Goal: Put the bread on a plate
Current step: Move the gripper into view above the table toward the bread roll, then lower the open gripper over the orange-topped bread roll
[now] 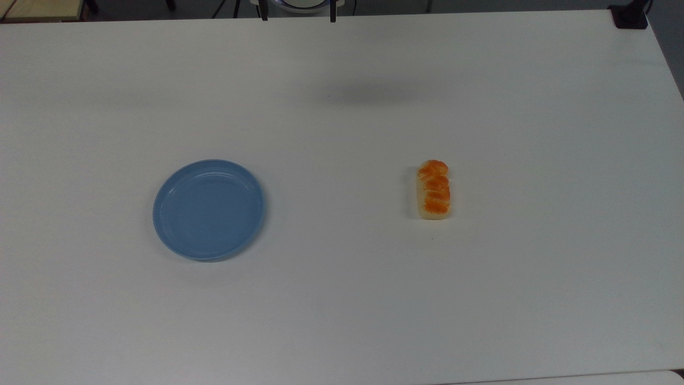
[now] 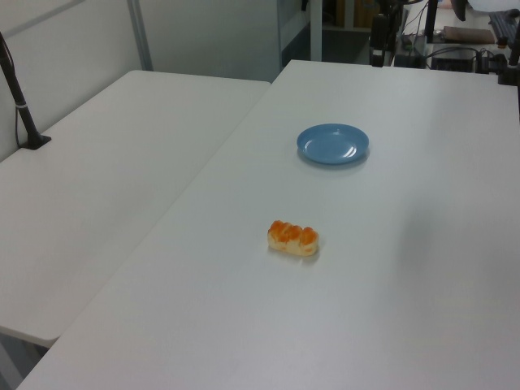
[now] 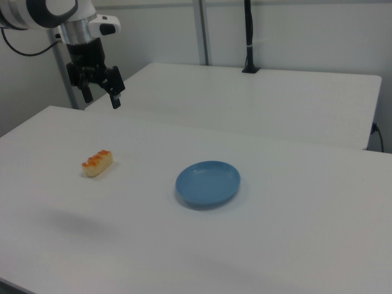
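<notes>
Bread [image 1: 434, 189] lies on table [image 1: 342, 294], well apart from plate [image 1: 208, 209]; gripper [image 3: 101, 97] hangs above, fingers spread, empty.

The table [image 1: 342, 299] was covered by a smooth white top with a matt finish, on which only soft shadows were seen. The plate [image 1: 209, 209] looked to be made of light-blue plastic, smooth and slightly glossy, and faint reflections were noticed along its raised rim. The bread [image 1: 433, 189] was finished with a shiny orange-brown top, like glazed plastic, while its pale cream sides appeared dull. The gripper [image 3: 101, 98] was seen in black, matt material, and the arm [image 3: 43, 12] above it was covered with smooth, glossy white shells.
</notes>
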Robot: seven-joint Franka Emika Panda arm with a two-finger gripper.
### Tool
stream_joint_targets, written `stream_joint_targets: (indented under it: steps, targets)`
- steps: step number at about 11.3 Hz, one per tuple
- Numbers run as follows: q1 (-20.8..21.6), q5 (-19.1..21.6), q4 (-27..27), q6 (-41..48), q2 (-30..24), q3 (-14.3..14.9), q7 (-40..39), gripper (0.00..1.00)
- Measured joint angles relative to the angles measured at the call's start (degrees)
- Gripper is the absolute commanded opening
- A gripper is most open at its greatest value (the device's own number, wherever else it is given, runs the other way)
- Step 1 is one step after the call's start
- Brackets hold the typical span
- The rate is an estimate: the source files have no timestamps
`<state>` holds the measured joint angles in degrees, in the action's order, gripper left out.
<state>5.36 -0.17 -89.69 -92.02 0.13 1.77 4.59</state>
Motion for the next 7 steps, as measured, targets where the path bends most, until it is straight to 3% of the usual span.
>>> stream_joint_targets:
  steps: [4, 7]
  targets:
    - [0.2, 0.0, -0.3, 0.0, 0.1, -0.3, -0.1, 1.0]
    - [3.6, 0.1, -1.1, -2.3, 3.5, -0.5, -0.1, 1.0]
